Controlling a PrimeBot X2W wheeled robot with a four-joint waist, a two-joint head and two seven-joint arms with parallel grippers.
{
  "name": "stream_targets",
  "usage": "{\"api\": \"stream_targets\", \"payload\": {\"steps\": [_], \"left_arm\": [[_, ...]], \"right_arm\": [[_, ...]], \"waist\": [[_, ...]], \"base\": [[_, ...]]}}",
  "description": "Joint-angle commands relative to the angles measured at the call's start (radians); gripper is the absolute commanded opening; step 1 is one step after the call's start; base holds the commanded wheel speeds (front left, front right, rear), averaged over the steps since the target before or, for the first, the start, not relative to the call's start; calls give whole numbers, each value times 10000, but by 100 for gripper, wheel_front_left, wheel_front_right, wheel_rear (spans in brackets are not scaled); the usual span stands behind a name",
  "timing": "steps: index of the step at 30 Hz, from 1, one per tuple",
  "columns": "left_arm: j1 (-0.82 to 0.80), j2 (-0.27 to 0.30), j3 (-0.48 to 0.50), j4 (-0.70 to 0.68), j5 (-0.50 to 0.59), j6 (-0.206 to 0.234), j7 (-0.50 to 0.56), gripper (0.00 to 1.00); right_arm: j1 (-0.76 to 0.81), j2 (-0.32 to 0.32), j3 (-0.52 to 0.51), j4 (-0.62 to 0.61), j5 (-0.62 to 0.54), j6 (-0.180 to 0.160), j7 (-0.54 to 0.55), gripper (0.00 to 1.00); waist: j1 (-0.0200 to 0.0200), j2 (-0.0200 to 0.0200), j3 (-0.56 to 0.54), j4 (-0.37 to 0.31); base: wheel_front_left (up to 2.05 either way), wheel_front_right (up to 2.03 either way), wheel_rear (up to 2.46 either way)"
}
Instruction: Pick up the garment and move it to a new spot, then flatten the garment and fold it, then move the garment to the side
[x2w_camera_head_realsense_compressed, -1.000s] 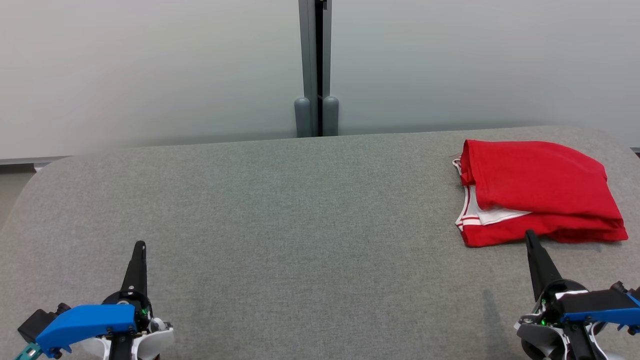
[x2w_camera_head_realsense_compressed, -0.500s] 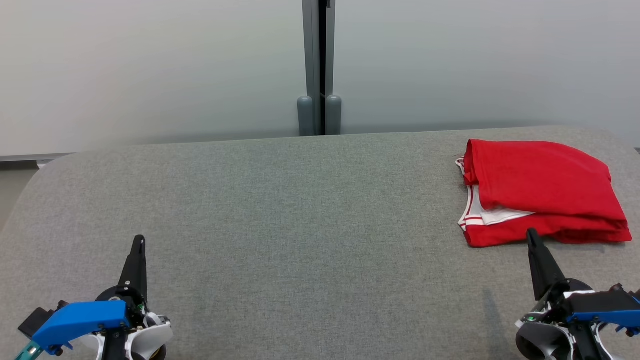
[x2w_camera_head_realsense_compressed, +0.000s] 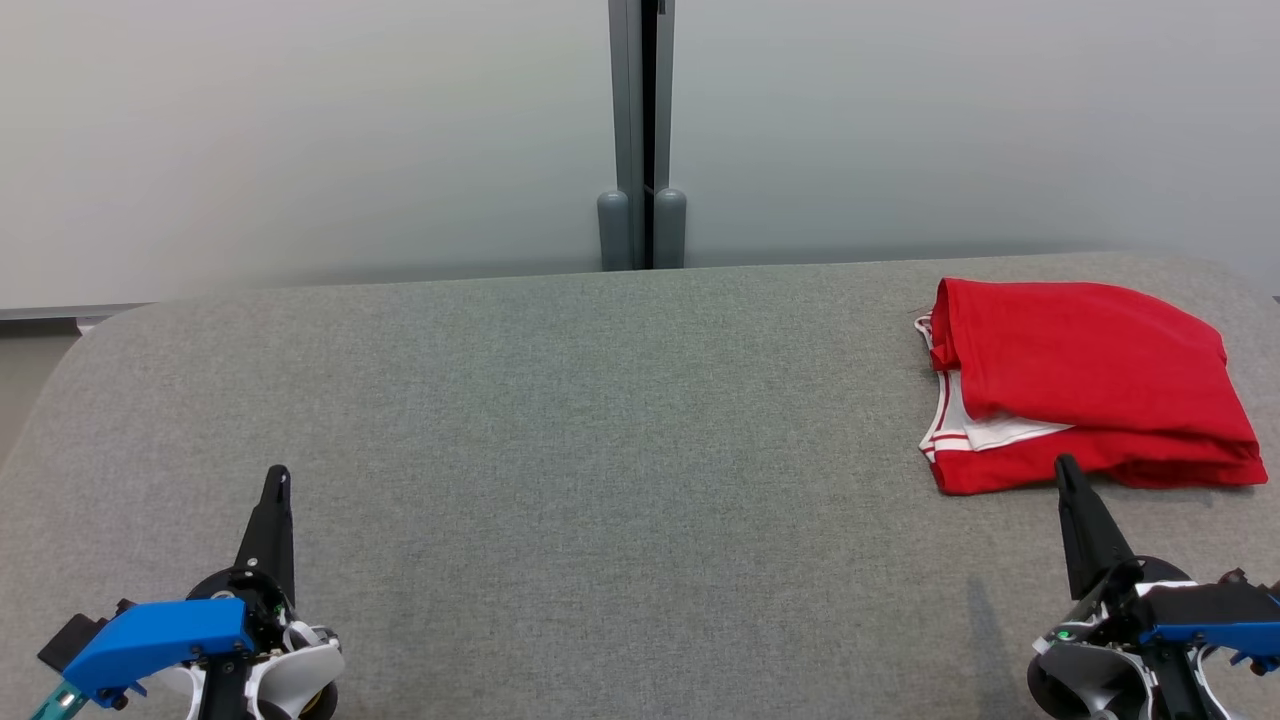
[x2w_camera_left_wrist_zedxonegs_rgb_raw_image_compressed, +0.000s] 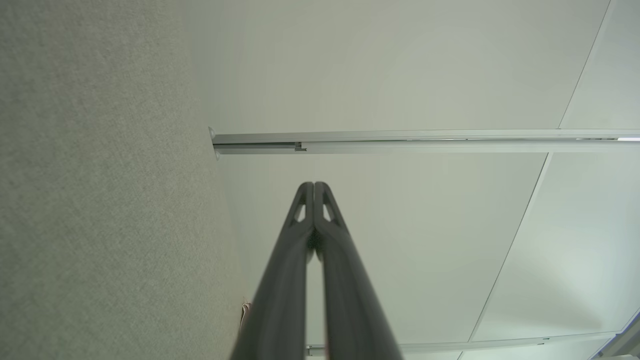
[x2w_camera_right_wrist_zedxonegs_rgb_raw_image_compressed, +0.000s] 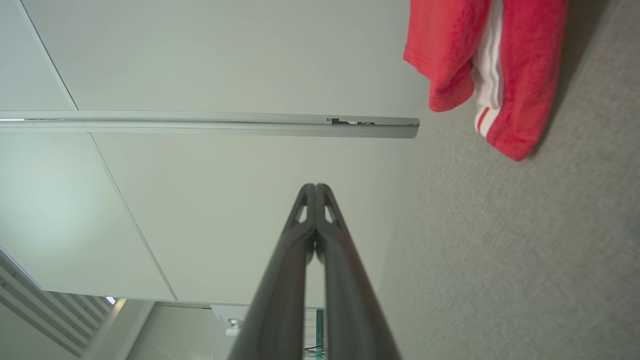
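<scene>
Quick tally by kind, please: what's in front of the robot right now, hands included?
Folded red fabric garment with white striped trim: 1
Dark-fingered robot hands, left hand and right hand, both shut: 2
Grey fabric-covered surface: 1
Total: 4

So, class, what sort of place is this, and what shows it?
Probably an office or lab test area: a grey fabric-covered table, pale partition panels joined by a metal post, and one folded red garment lying on it.

grey fabric surface (x2w_camera_head_realsense_compressed: 600, 420), pale wall panels (x2w_camera_head_realsense_compressed: 300, 130)
</scene>
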Motion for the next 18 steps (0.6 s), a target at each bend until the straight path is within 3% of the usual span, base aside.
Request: {"api": "stream_targets", "payload": {"steps": [1,18], "left_arm": [[-93,-9,25,-30,-29,-28,42,0],[-92,-10,23,-32,-31,-28,40,0]], "right_arm": [[123,21,-26,-37,23,0,34,0],[121,20,-24,-37,24,0,32,0]], "waist": [[0,-1,0,-1],[0,-1,0,-1]], "base": [[0,0,0],[0,0,0]]}}
